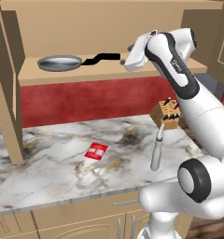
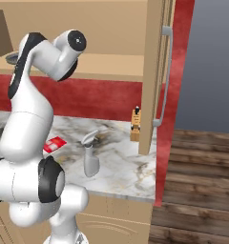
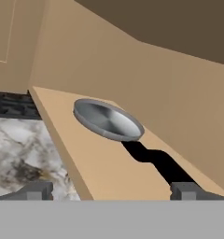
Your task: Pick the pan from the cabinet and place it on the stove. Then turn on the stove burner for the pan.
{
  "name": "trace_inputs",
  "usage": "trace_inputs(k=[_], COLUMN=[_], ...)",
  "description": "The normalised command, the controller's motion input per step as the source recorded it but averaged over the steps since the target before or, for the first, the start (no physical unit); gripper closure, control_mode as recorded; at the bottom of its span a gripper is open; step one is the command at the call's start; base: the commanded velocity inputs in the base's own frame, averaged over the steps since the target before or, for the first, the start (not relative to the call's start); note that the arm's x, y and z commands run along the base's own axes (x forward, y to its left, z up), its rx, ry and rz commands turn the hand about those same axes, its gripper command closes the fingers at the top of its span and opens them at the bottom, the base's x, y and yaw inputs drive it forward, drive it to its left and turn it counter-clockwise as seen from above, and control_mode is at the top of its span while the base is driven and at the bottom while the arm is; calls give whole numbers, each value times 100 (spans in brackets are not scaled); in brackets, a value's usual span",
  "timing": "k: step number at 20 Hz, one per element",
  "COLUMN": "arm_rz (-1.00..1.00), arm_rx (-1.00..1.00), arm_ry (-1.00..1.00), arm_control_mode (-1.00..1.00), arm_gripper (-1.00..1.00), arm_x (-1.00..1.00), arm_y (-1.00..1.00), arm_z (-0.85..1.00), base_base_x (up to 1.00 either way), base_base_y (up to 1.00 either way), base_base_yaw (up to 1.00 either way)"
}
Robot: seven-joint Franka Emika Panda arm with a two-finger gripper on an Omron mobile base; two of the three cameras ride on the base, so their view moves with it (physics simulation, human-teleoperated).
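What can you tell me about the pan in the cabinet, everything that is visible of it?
The pan is round, shallow and silver-grey, like brushed steel, with a low rim and nothing in it. A long, thin black handle with a kinked shape runs from it toward the gripper. It lies flat and upright on the tan wooden shelf of the open cabinet, above the marble counter. The shelf alone touches it; the open fingers are near the handle's end without closing on it.

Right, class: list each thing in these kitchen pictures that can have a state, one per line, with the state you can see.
pan: flat on the cabinet shelf, not gripped.
cabinet: doors open.
end effector: open, fingers near the pan's handle end.
spray bottle: upright on the counter.
knife block: standing, knives in.
red packet: lying flat on the counter.
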Motion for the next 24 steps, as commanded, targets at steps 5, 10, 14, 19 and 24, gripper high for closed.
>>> trace_inputs(k=[5, 10, 14, 19, 24], arm_rz=[5, 1, 0, 0, 0], arm_rx=[0, 0, 0, -1, 0], arm_ry=[0, 1, 0, 0, 0], arm_control_mode=[-100, -100, -100, -100, -100], arm_gripper=[-100, -100, -100, -100, -100], arm_x=[38, 26, 32, 36, 38], arm_y=[4, 2, 14, 21, 12], arm_z=[-7, -4, -4, -11, -15], base_base_x=[0, 0, 0, 0, 0], base_base_y=[0, 0, 0, 0, 0], base_base_yaw=[0, 0, 0, 0, 0])
